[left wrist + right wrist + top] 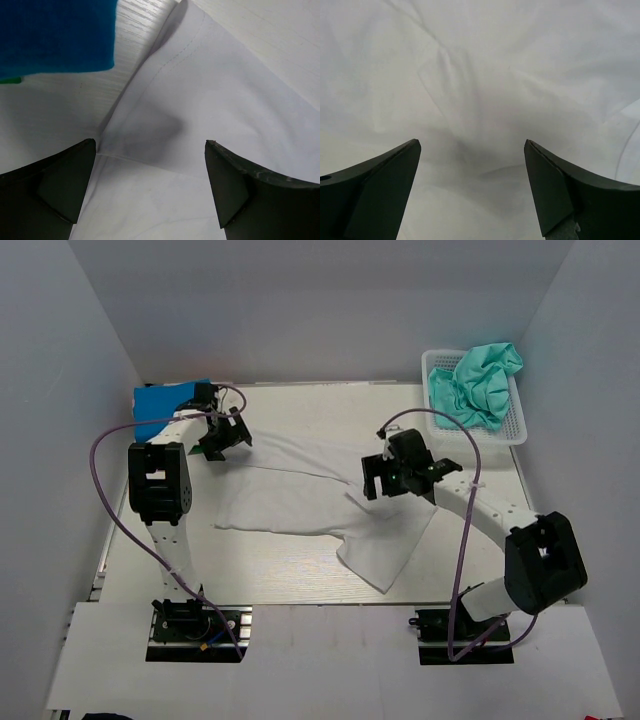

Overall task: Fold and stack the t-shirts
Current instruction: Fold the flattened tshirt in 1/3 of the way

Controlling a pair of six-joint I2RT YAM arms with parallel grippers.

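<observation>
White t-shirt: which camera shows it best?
Top external: nearly the whole white t-shirt lies spread out there. Left wrist shows only a seamed edge beside the blue shirt; right wrist shows only creased cloth below its fingers.

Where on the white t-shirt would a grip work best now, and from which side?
Probably the near flap corner of the white t-shirt, from above on the near-right: it juts out flat, with two free edges on the table.
</observation>
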